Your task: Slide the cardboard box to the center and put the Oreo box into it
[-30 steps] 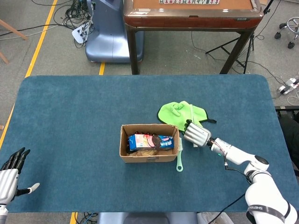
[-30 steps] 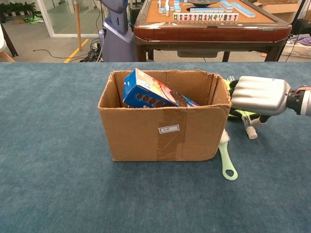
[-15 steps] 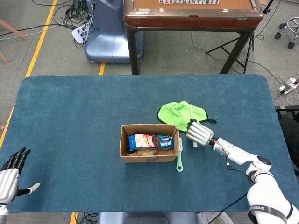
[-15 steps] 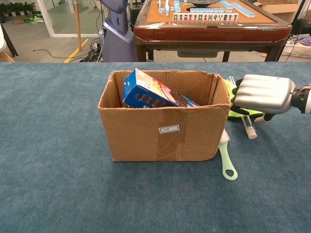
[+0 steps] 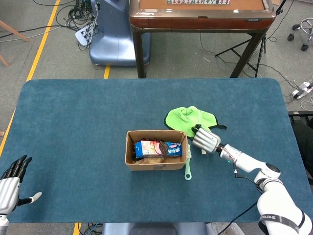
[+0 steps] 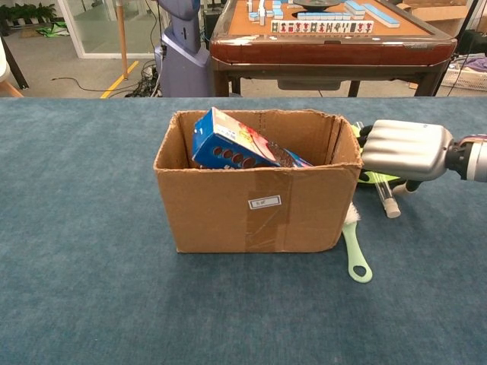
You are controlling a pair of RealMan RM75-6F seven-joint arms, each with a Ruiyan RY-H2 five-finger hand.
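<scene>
The Oreo box (image 6: 237,147) leans inside the cardboard box (image 6: 259,204), mid-table, so it looks done. The right hand (image 6: 403,150), fingers curled, works at the clear tube beside it. The left hand (image 5: 11,185) rests, fingers apart.

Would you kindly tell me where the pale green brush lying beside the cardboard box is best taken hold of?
Probably by its handle, near the loop end. The brush lies flat with its bristle end against the right wall of the cardboard box, so that end is crowded. The handle points toward the robot with bare table around it; coming from above with the right robot hand looks easiest.
</scene>
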